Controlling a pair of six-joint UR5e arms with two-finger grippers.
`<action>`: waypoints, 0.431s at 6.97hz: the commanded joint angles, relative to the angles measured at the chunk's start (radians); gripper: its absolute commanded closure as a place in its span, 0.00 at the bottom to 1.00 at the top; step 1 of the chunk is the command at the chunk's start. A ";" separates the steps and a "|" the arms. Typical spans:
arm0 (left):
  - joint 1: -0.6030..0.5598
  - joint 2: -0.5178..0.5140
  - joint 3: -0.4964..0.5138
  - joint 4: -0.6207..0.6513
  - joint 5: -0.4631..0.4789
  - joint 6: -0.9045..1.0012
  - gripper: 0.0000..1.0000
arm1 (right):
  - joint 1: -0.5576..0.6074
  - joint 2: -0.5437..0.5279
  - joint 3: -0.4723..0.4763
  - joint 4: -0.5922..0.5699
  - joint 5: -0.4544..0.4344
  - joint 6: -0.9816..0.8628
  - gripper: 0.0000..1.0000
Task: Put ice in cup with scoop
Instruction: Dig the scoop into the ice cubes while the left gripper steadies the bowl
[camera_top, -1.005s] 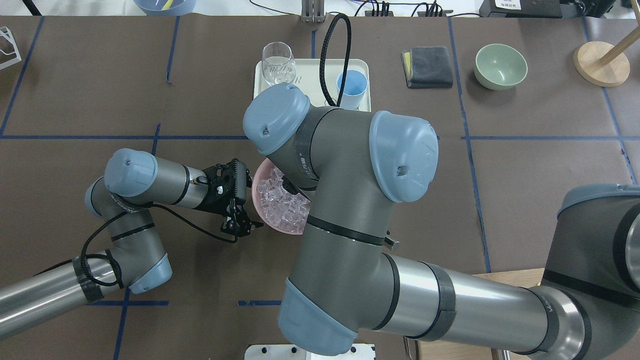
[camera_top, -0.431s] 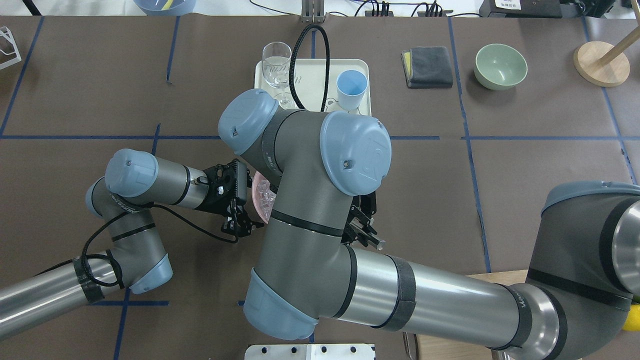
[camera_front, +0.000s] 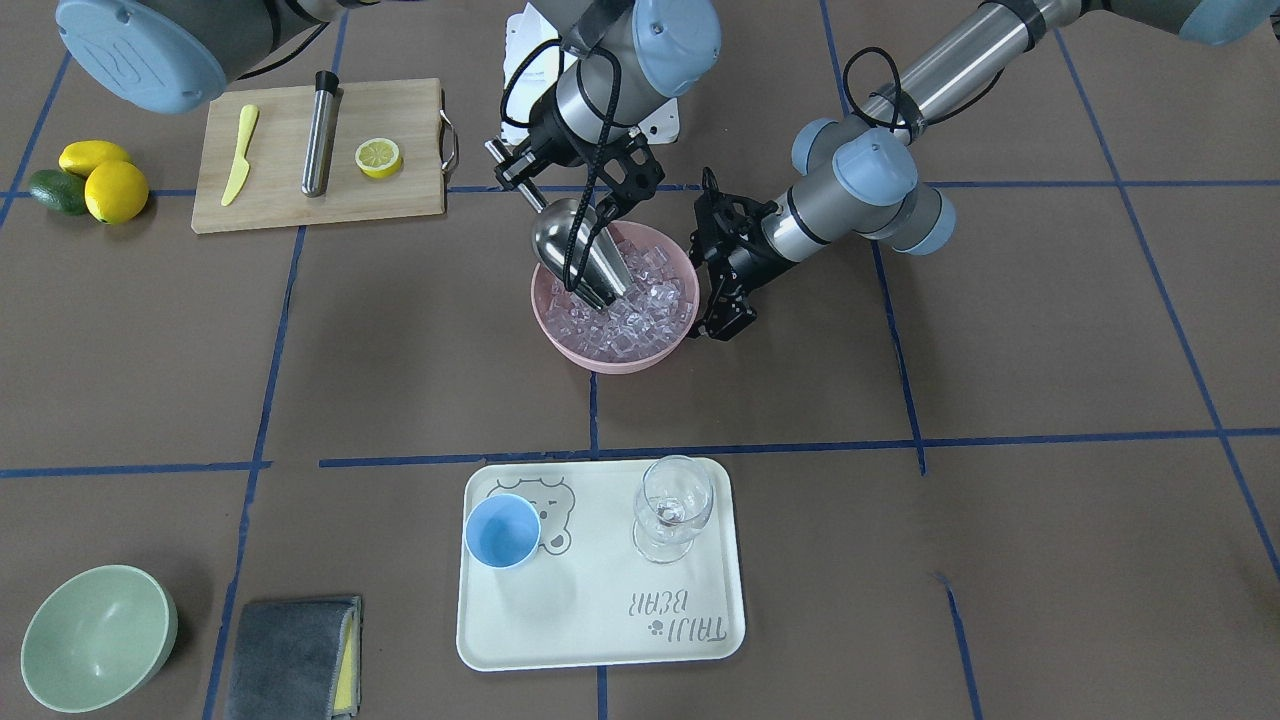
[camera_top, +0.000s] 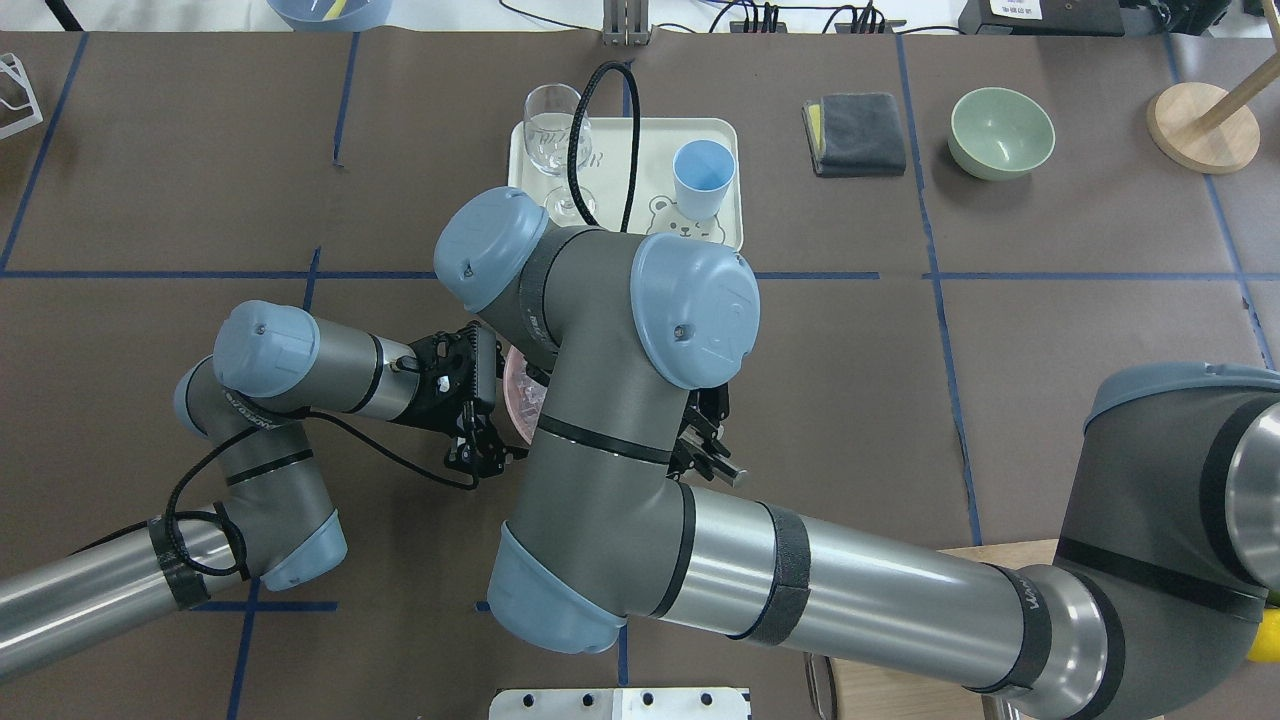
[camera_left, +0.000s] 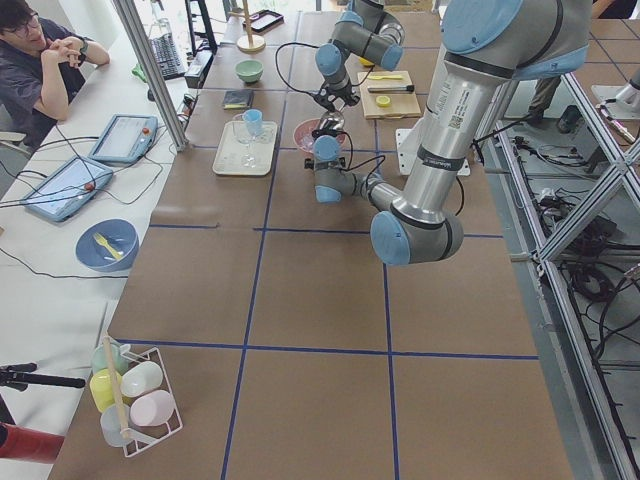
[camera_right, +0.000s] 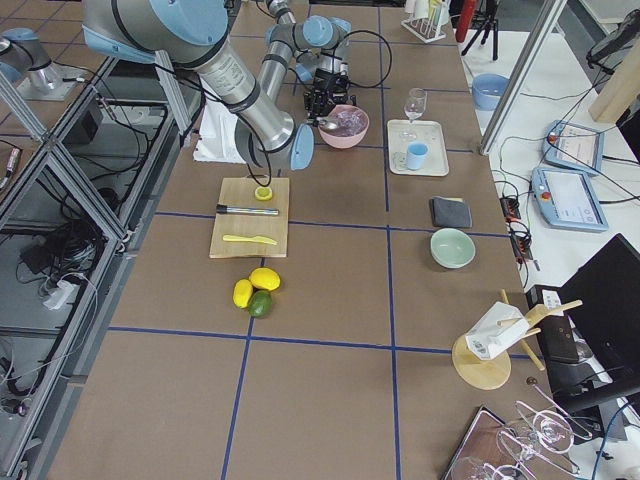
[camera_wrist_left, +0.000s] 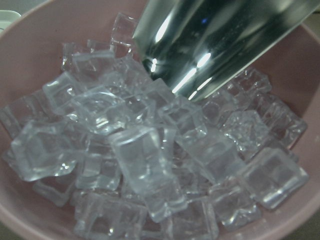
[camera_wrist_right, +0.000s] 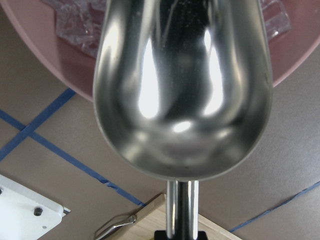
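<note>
The right gripper (camera_front: 522, 176) is pinching the thin handle of the scoop (camera_front: 575, 252), which is tilting down into the pink bowl (camera_front: 612, 364) with its open end among the ice (camera_front: 645, 305) lying in that bowl. The left gripper (camera_front: 727, 312) is sitting just beside the bowl's rim; its fingers are spread wide open. The cup (camera_front: 502, 530) is standing upright on a tray (camera_front: 600, 640), well apart from the bowl on the side away from the robot.

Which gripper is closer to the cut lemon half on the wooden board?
Right. The right gripper, holding the scoop over the pink bowl, is on the bowl's side toward the lemon half; the left gripper is at the opposite side.
</note>
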 joint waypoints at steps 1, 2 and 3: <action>0.001 -0.002 0.000 0.000 0.000 -0.002 0.00 | 0.000 -0.038 -0.002 0.103 -0.004 0.011 1.00; 0.001 -0.002 0.000 0.000 0.000 -0.002 0.00 | 0.000 -0.060 0.000 0.150 -0.021 0.014 1.00; 0.001 -0.002 0.000 0.000 0.000 -0.005 0.00 | -0.003 -0.080 0.004 0.177 -0.039 0.017 1.00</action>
